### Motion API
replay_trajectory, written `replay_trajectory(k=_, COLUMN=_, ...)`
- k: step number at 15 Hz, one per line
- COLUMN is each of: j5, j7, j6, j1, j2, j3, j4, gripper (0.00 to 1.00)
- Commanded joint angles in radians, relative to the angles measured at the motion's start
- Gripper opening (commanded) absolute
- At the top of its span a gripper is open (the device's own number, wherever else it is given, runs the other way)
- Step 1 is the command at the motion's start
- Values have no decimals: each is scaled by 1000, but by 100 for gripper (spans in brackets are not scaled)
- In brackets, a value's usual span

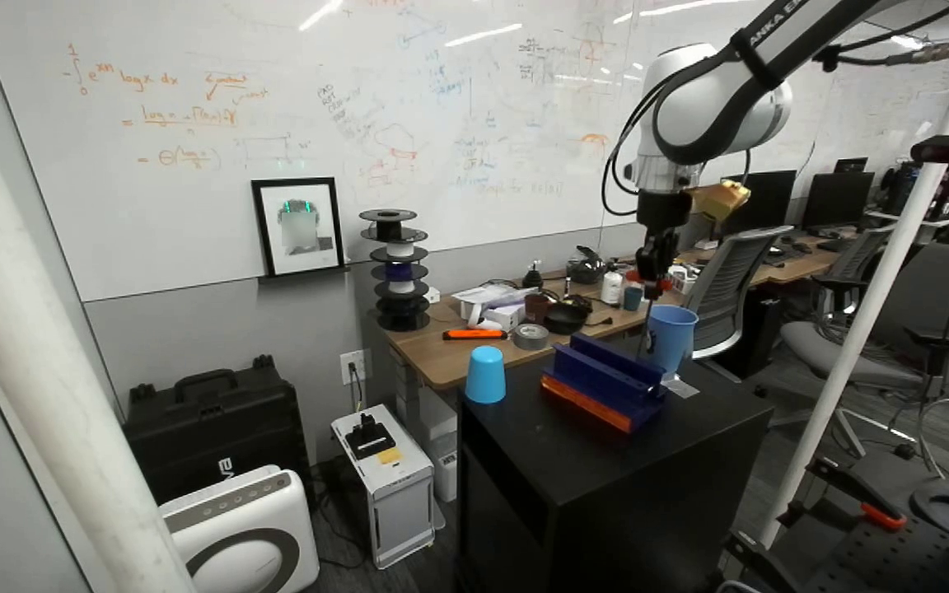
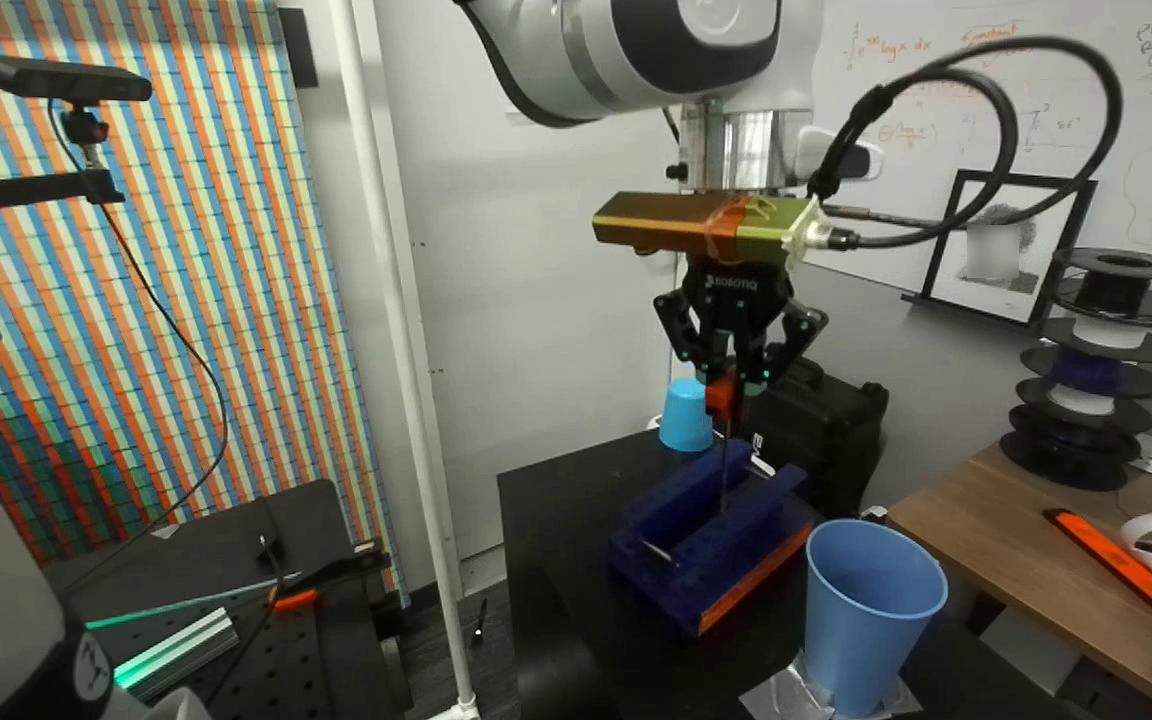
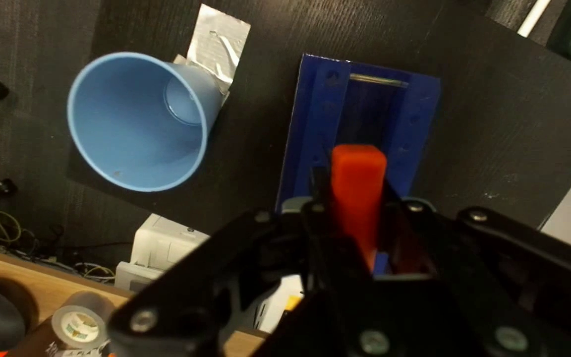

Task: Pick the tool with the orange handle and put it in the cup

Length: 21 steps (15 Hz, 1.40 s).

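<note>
My gripper (image 2: 734,388) is shut on the orange handle of the slender tool (image 2: 721,398). The tool hangs upright with its thin dark shaft pointing down over the slot of a dark blue holder (image 2: 671,595). I cannot tell whether its tip is clear of the holder. In the wrist view the orange handle (image 3: 358,181) sits between the fingers, above the blue holder (image 3: 310,124). An upright, open blue cup (image 2: 871,620) stands beside the holder, taped down at its foot; the cup (image 3: 137,124) looks empty. It also shows in an exterior view (image 1: 672,333).
All this stands on a black cabinet top (image 1: 573,461). A brighter blue cup (image 1: 485,375) stands upside down near its corner, also visible in an exterior view (image 2: 686,415). A wooden desk (image 1: 433,354) with tape, tools and a stack of spools (image 1: 399,272) adjoins it.
</note>
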State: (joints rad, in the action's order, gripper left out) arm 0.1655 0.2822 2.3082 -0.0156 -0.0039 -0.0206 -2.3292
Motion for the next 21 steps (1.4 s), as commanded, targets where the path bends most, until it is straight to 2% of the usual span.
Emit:
replay_trajectory(k=1, j5=-15, j7=0, j6=-40, j1=-33, j2=-194, j3=-36, j4=-45, gripper=9)
replay_trajectory(k=4, j5=-15, j7=-34, j6=-30, j1=-70, j2=-245, j3=-84, j4=-3, gripper=9)
replay_trajectory(k=7, j5=-16, j7=-59, j6=-42, j1=-98, j2=-211, j3=-118, j4=47, gripper=9)
replay_trajectory(k=11, j5=-32, j7=-103, j6=-34, j1=-105, j2=-79, j3=-130, j4=76, gripper=9)
replay_trajectory(k=17, j5=-117, j7=-118, j6=-27, j1=-115, j2=144, j3=-127, j4=135, gripper=9)
replay_trajectory(k=20, j5=-114, j7=-144, j6=-22, j1=-117, j2=182, j3=-124, j4=167, gripper=9)
replay_trajectory(k=21, j5=-111, j7=-155, j6=-32, j1=-117, j2=176, j3=-124, j4=175, gripper=42)
